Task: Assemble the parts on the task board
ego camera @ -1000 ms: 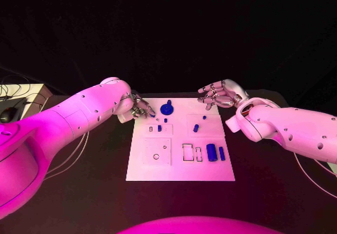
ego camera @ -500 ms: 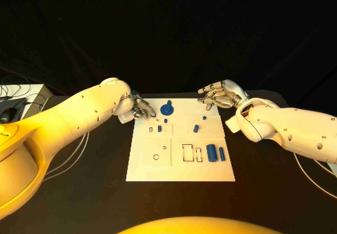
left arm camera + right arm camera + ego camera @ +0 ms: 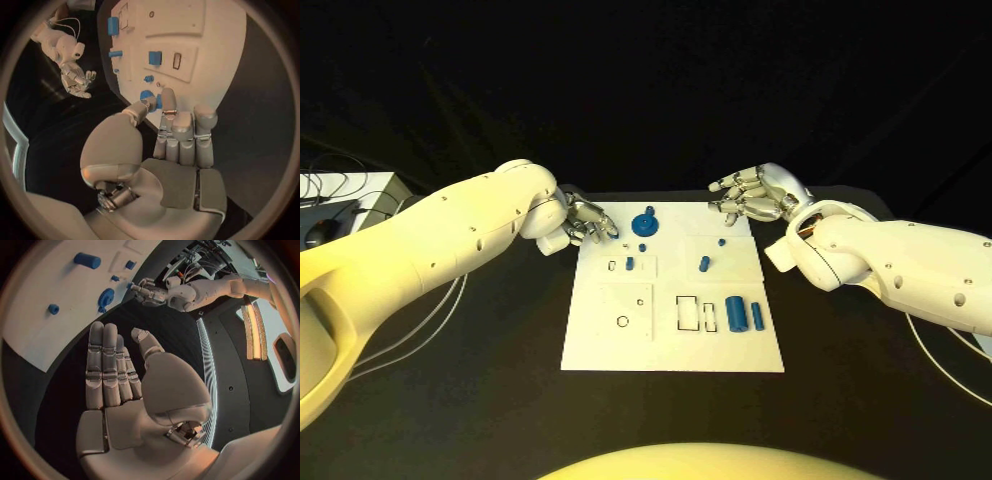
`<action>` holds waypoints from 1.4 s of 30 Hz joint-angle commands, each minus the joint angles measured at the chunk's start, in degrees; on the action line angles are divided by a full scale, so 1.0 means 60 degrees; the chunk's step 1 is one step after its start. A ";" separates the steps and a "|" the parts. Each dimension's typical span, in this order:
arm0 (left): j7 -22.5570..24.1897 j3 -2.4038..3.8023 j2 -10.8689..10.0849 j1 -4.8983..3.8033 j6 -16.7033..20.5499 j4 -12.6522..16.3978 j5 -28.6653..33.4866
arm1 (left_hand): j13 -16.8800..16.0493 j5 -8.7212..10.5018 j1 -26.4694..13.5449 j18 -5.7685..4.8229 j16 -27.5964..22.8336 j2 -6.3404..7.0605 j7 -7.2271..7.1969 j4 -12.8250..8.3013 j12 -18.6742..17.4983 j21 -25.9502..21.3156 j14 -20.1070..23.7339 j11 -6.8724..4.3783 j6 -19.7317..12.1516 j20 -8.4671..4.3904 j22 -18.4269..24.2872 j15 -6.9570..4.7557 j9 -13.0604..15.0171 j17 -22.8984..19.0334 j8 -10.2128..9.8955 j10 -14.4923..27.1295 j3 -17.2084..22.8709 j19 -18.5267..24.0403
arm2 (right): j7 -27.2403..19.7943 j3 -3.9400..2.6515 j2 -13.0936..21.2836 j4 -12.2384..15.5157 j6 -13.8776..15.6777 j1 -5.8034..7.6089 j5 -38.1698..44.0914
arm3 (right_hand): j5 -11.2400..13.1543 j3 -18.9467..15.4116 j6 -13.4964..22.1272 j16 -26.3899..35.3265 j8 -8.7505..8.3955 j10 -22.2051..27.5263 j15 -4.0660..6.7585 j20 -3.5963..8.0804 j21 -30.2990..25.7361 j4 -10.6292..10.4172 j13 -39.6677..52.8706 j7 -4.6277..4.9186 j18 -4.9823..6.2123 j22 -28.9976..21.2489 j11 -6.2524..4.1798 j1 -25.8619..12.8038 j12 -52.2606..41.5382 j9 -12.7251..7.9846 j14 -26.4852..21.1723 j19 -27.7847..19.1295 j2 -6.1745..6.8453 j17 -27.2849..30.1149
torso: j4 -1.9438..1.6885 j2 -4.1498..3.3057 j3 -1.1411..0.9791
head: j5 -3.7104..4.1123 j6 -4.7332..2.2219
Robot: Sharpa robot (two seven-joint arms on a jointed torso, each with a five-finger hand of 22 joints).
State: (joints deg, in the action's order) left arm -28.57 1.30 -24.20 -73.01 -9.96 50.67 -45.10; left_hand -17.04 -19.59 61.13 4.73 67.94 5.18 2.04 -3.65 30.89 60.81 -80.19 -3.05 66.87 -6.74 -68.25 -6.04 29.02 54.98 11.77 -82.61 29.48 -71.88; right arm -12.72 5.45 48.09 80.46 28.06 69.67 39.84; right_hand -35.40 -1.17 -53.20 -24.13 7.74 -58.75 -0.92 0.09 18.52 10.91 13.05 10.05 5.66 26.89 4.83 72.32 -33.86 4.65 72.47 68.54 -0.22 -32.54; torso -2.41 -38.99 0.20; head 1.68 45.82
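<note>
A: Where is the task board sitting?

B: It is lying flat in the middle of the black table, between the two arms. Its blue parts are spreading over the far and right portions: a round blue part with a stem near the far edge, a small blue block left of centre, a short blue peg right of centre, and a thick blue cylinder with a thinner blue rod just beside it on the near right.

A: What is the left hand doing?

B: It is hovering at the far left corner of the board, just left of the round part. In the left wrist view its fingers are lying straight and side by side, the thumb closed towards the index fingertip, gripping a small blue piece, with the round part showing just beyond the fingertips.

A: And the right hand?

B: It is hanging beyond the far right corner of the board. In the right wrist view its palm is flat, fingers extended together, thumb spread, holding nothing.
</note>
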 commanded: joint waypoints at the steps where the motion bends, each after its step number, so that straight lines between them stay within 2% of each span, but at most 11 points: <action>1: -0.0253 0.0009 -0.0232 -0.0012 0.0354 0.0466 0.0272 | -0.0035 -0.0052 -0.0153 -0.0178 0.0094 -0.0019 -0.0319 -0.0817 -0.0021 0.0107 -0.0094 -0.0171 0.0439 -0.0009 -0.0062 -0.0007 0.1428 0.0096 -0.0038 -0.0309 0.0888 -0.0106 | -0.0007 -0.0005 0.0015 -0.0004 -0.0141 0.0001 0.0073 | -0.0035 0.0002 -0.0005 0.0040 -0.0032 0.0000 0.0014 0.0001 0.0044 0.0036 -0.0016 0.0068 -0.0115 0.0014 -0.0056 -0.0013 0.0059 -0.0015 -0.0004 -0.0053 -0.0042 -0.0002 | -0.0033 0.0050 -0.0002 | -0.0013 0.0032; 9: -0.0327 -0.0003 -0.0983 0.0003 0.0842 0.1971 0.0065 | -0.0168 -0.0261 -0.0256 -0.0282 0.0180 0.0055 -0.0469 -0.0804 0.0003 0.0191 -0.0161 -0.0288 0.0948 -0.0087 -0.0116 -0.0075 0.1329 0.0258 -0.0239 -0.0640 0.0900 -0.0149 | -0.0001 -0.0005 0.0049 0.0000 -0.0156 -0.0005 0.0086 | -0.0035 0.0002 -0.0005 0.0040 -0.0032 0.0000 0.0014 0.0001 0.0044 0.0036 -0.0016 0.0068 -0.0115 0.0014 -0.0056 -0.0013 0.0059 -0.0015 -0.0004 -0.0053 -0.0042 -0.0002 | -0.0057 0.0085 0.0015 | -0.0017 0.0085; 12: -0.0330 -0.0015 -0.1124 0.0023 0.1088 0.2290 -0.0116 | -0.0190 -0.0338 -0.0275 -0.0297 0.0188 0.0065 -0.0485 -0.0812 0.0057 0.0246 -0.0168 -0.0305 0.1002 -0.0107 -0.0153 -0.0091 0.1336 0.0251 -0.0261 -0.0649 0.0926 -0.0187 | -0.0001 -0.0004 0.0054 -0.0001 -0.0157 -0.0009 0.0088 | -0.0035 0.0002 -0.0005 0.0040 -0.0032 0.0000 0.0014 0.0001 0.0044 0.0036 -0.0016 0.0068 -0.0115 0.0014 -0.0056 -0.0013 0.0059 -0.0015 -0.0004 -0.0053 -0.0042 -0.0002 | -0.0067 0.0098 0.0022 | -0.0033 0.0105; 15: -0.0372 -0.0042 -0.1230 0.0048 0.1299 0.2525 -0.0327 | -0.0218 -0.0391 -0.0342 -0.0324 0.0207 0.0081 -0.0513 -0.0842 0.0164 0.0304 -0.0177 -0.0334 0.1084 -0.0146 -0.0189 -0.0117 0.1370 0.0215 -0.0305 -0.0655 0.1000 -0.0226 | -0.0002 -0.0004 0.0055 0.0001 -0.0160 -0.0012 0.0089 | -0.0035 0.0002 -0.0005 0.0040 -0.0032 0.0000 0.0014 0.0001 0.0044 0.0036 -0.0016 0.0068 -0.0115 0.0014 -0.0056 -0.0013 0.0059 -0.0015 -0.0004 -0.0053 -0.0042 -0.0002 | -0.0054 0.0084 0.0010 | -0.0063 0.0105; 21: -0.0418 -0.0087 -0.1336 0.0103 0.1520 0.2777 -0.0831 | -0.0240 -0.0380 -0.0399 -0.0343 0.0274 0.0064 -0.0544 -0.0837 0.0280 0.0372 -0.0183 -0.0350 0.1158 -0.0158 -0.0234 -0.0125 0.1408 0.0242 -0.0331 -0.0660 0.1012 -0.0266 | 0.0000 -0.0004 0.0060 0.0003 -0.0160 -0.0015 0.0091 | -0.0039 0.0007 -0.0010 0.0041 -0.0032 -0.0006 0.0017 0.0003 0.0051 0.0051 -0.0016 0.0067 -0.0112 0.0035 -0.0059 -0.0003 0.0059 -0.0013 0.0001 -0.0054 -0.0045 -0.0007 | -0.0068 0.0082 0.0019 | -0.0066 0.0126; 32: -0.0629 -0.0293 -0.1444 0.0282 0.1719 0.3122 -0.1543 | -0.0263 -0.0383 -0.0428 -0.0365 0.0359 0.0053 -0.0565 -0.0831 0.0381 0.0486 -0.0186 -0.0357 0.1251 -0.0188 -0.0307 -0.0142 0.1448 0.0247 -0.0393 -0.0662 0.1053 -0.0337 | -0.0008 -0.0004 0.0066 0.0009 -0.0159 -0.0020 0.0094 | -0.0039 0.0007 -0.0010 0.0041 -0.0032 -0.0006 0.0017 0.0003 0.0051 0.0051 -0.0016 0.0067 -0.0112 0.0035 -0.0059 -0.0003 0.0059 -0.0013 0.0001 -0.0054 -0.0045 -0.0007 | -0.0060 0.0078 0.0015 | -0.0092 0.0173; 36: -0.0703 -0.0328 -0.1449 0.0354 0.1727 0.3163 -0.1598 | -0.0276 -0.0376 -0.0503 -0.0374 0.0411 0.0047 -0.0576 -0.0859 0.0434 0.0527 -0.0176 -0.0358 0.1305 -0.0191 -0.0333 -0.0141 0.1484 0.0233 -0.0450 -0.0662 0.1092 -0.0343 | -0.0012 -0.0004 0.0067 0.0012 -0.0159 -0.0021 0.0095 | -0.0039 0.0007 -0.0010 0.0041 -0.0032 -0.0006 0.0017 0.0003 0.0051 0.0051 -0.0016 0.0067 -0.0112 0.0035 -0.0059 -0.0003 0.0059 -0.0013 0.0001 -0.0054 -0.0045 -0.0007 | -0.0057 0.0076 0.0005 | -0.0103 0.0190; 42: -0.0761 -0.0361 -0.1432 0.0438 0.1679 0.3168 -0.1614 | -0.0282 -0.0362 -0.0527 -0.0376 0.0424 0.0023 -0.0586 -0.0844 0.0443 0.0531 -0.0178 -0.0358 0.1325 -0.0186 -0.0334 -0.0138 0.1496 0.0230 -0.0460 -0.0664 0.1077 -0.0342 | -0.0014 -0.0004 0.0069 0.0016 -0.0162 -0.0022 0.0096 | -0.0039 0.0007 -0.0010 0.0041 -0.0032 -0.0006 0.0017 0.0003 0.0051 0.0051 -0.0016 0.0067 -0.0112 0.0035 -0.0059 -0.0003 0.0059 -0.0013 0.0001 -0.0054 -0.0045 -0.0007 | -0.0050 0.0073 0.0009 | -0.0092 0.0195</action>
State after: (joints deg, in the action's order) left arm -32.56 -0.87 -32.88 -70.44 -0.09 69.52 -53.69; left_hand -18.65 -21.57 58.08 3.39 70.27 5.67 2.41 -6.11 33.29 63.63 -81.29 -4.35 69.37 -7.86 -70.21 -6.52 31.06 56.36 9.10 -84.12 32.96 -73.61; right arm -12.53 5.46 48.49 80.49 27.69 69.57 39.95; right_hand -35.40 -1.17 -53.32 -24.13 7.74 -58.77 -0.92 0.08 18.52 10.91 13.00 9.98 5.66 27.06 4.84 72.32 -33.86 4.63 72.47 68.54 -0.22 -32.55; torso -2.75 -38.55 0.23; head 1.07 46.96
